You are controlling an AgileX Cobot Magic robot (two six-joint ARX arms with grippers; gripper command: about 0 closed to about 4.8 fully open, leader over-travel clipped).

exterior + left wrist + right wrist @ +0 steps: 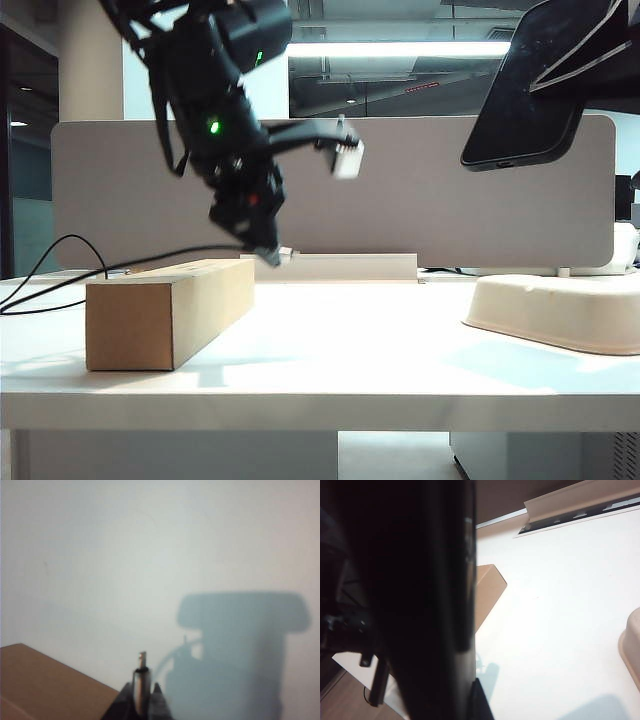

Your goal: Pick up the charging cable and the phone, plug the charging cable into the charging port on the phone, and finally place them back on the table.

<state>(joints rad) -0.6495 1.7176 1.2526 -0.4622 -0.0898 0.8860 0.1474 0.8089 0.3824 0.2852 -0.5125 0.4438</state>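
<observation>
My left gripper hangs just above the table, past the end of a cardboard box, shut on the plug end of the charging cable. In the left wrist view the silvery plug stands straight out between the closed fingertips of the left gripper. The black cord trails off to the left. High at the right, my right gripper holds the phone tilted in the air, its charging port on the lower short end. The phone covers the left half of the right wrist view, with one finger against its edge.
A cardboard box lies on the left of the table under the cable. A cream shallow tray sits at the right. A grey divider panel stands along the back edge.
</observation>
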